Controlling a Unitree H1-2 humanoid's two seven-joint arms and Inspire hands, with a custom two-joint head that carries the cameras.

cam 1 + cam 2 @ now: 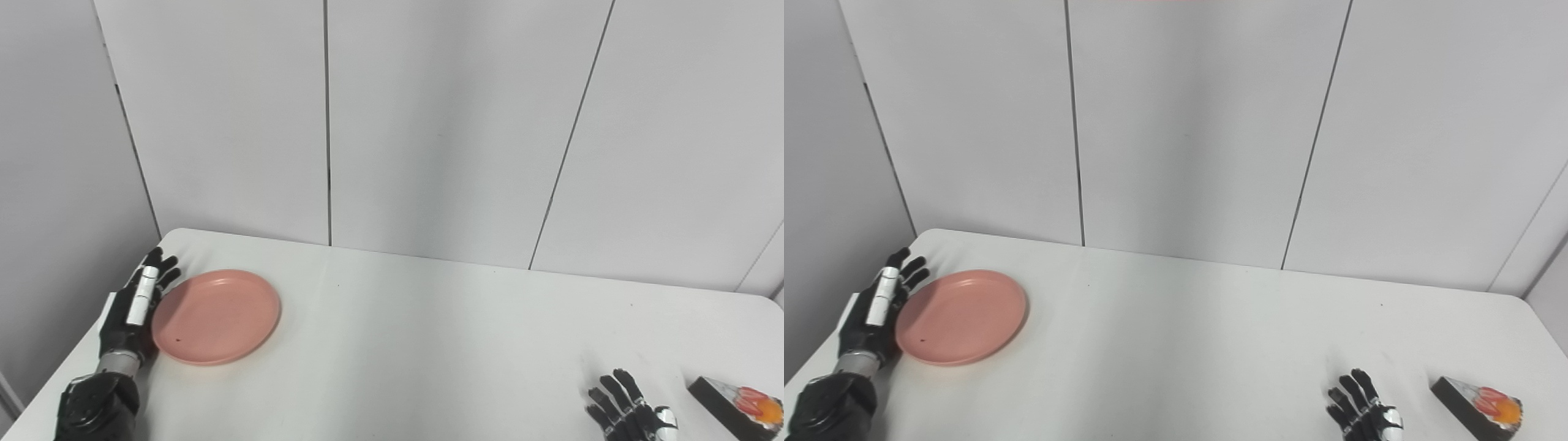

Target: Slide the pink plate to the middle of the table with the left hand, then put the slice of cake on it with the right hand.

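We see the white, smooth bench [429, 343] carrying a round, shallow pink plate [215, 316] at its left end, well short of the middle. We judge step 1, the slide, is in hand: the left hand [136, 312], fingers straight and slightly spread, stands just beside the plate's left rim, so the next move calls for a rightward push. The right hand [1363, 413] lies spread, empty, near the wedge-shaped, dark-sided cake slice [1479, 401].

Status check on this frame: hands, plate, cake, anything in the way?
Left hand open, against pink plate at table's left. Right hand open, empty, beside cake slice, apart. Table middle unobstructed.
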